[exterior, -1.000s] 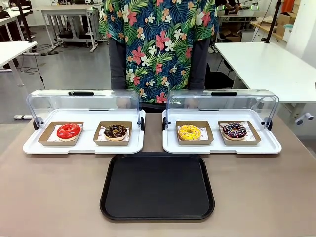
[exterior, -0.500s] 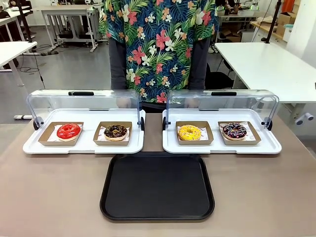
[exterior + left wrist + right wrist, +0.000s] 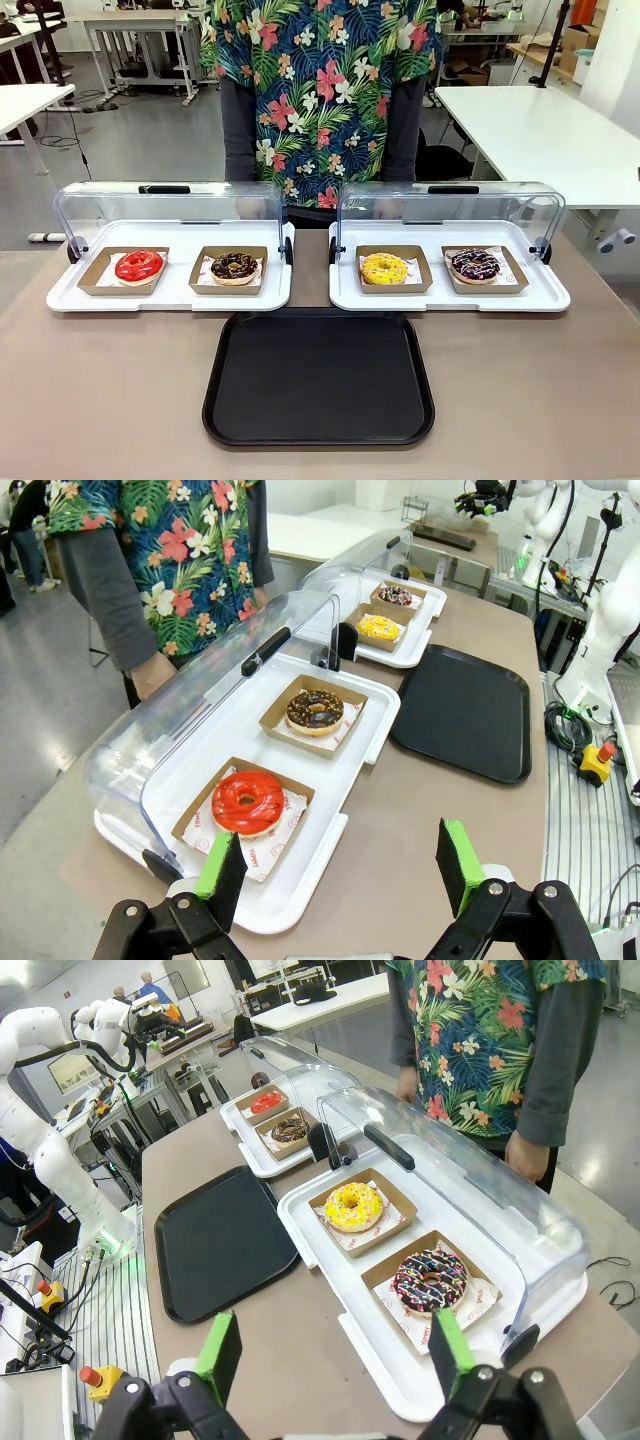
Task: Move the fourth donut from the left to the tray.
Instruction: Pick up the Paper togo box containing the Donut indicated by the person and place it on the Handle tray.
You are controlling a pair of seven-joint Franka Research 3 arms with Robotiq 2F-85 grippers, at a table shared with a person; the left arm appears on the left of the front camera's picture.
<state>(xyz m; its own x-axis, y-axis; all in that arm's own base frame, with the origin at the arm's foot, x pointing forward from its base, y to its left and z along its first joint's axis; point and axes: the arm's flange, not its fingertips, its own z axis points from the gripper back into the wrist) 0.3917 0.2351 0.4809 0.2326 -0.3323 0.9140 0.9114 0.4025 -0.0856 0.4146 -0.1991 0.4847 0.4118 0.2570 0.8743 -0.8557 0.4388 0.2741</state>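
Brown tabletop (image 3: 285, 1330) under inspection. My right pincer (image 3: 335, 1355) stands wide and empty. The fourth donut (image 3: 430, 1280) rests in its cardboard boat (image 3: 385, 1272) on the white display tray (image 3: 320, 1245), at 1 o'clock from the pincer and near ahead; I judge this arm the nearer. The tray (image 3: 220, 1240) lies at 10 o'clock.

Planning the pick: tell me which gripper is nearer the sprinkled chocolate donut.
Right. The right gripper hangs open just before the sprinkled chocolate donut; the left gripper sits at the row's opposite end, by the red donut.
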